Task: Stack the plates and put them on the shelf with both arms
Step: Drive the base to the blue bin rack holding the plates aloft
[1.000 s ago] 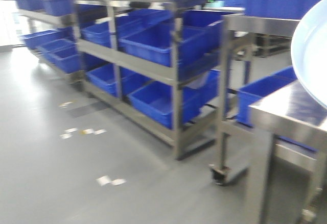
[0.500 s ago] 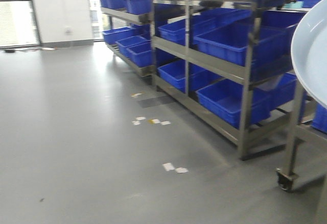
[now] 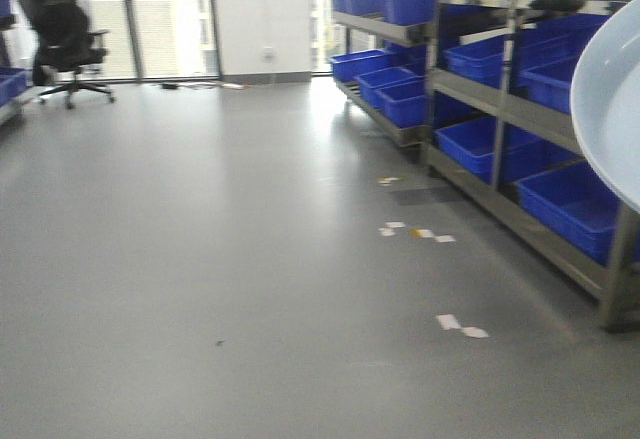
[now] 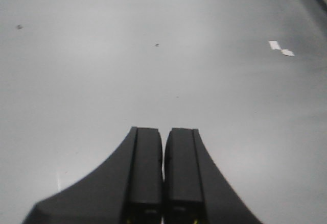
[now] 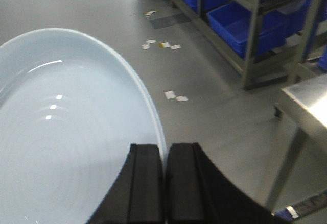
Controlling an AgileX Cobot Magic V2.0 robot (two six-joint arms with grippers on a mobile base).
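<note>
A large pale bluish-white plate (image 5: 66, 132) fills the left of the right wrist view, held tilted above the floor. My right gripper (image 5: 165, 147) is shut on its rim, one finger on each face. The same plate (image 3: 612, 99) shows at the right edge of the front view. Whether a second plate lies under it cannot be told. My left gripper (image 4: 163, 132) is shut and empty, hanging over bare grey floor.
Steel shelving (image 3: 500, 89) with several blue bins (image 3: 570, 199) runs along the right. A steel table corner (image 5: 306, 101) is at the right of the right wrist view. A black office chair (image 3: 62, 34) stands far left by the windows. Paper scraps (image 3: 460, 325) lie on the floor.
The view has swung left: shelves and steel table slid off to the right, and open floor, windows and the chair came into sight. The plate stays at the right edge.
</note>
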